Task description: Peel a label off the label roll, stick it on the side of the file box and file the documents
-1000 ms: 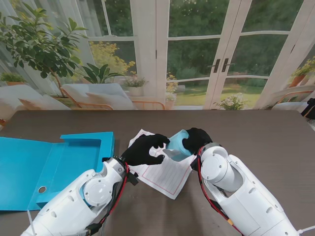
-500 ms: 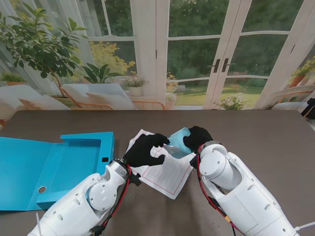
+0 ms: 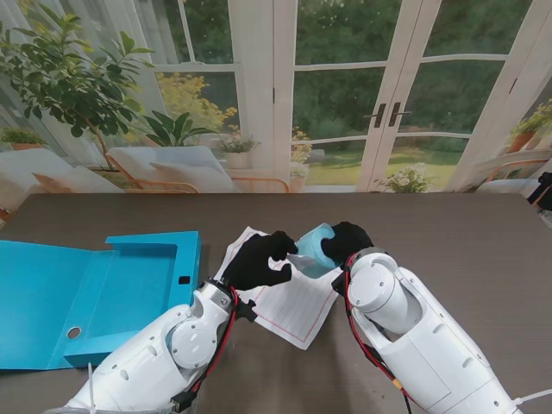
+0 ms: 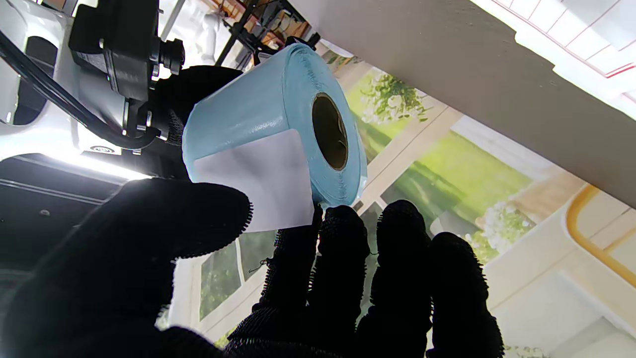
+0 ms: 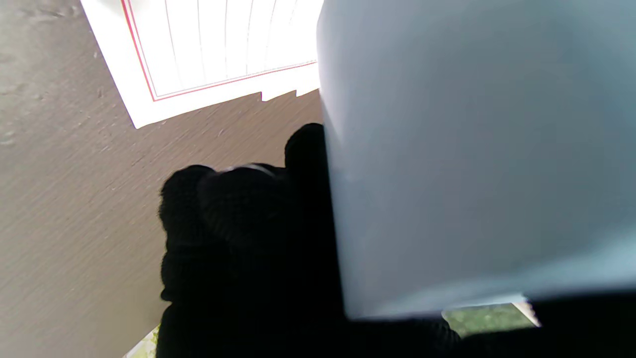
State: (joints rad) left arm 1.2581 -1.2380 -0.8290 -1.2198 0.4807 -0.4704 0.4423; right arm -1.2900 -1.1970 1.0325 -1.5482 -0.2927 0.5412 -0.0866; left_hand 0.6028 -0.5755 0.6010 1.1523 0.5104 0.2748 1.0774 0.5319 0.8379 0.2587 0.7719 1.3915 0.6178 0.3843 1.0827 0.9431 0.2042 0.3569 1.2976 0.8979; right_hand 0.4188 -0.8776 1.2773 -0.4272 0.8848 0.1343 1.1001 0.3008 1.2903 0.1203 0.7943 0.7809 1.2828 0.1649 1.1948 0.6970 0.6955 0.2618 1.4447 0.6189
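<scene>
My right hand (image 3: 347, 241) is shut on the light blue label roll (image 3: 312, 247) and holds it above the table, just past the documents (image 3: 291, 304). My left hand (image 3: 261, 260) is at the roll's left side. In the left wrist view the roll (image 4: 258, 109) shows its dark core, and a white label (image 4: 261, 179) hangs off it with its free edge lifted. The thumb (image 4: 174, 219) and index fingertip (image 4: 298, 233) are closing on that edge. The open blue file box (image 3: 103, 289) lies on the left. In the right wrist view the roll (image 5: 472, 149) hides most of the scene.
The white ruled documents (image 5: 213, 49) with a red border lie on the dark wooden table (image 3: 466, 233) under both hands. The file box lid (image 3: 43, 293) is spread flat towards the table's left edge. Both white forearms cross the near part of the table.
My left arm has pushed slightly farther from me, and its hand has closed in on the roll. The right hand has shifted the roll a little. The box and papers have not moved.
</scene>
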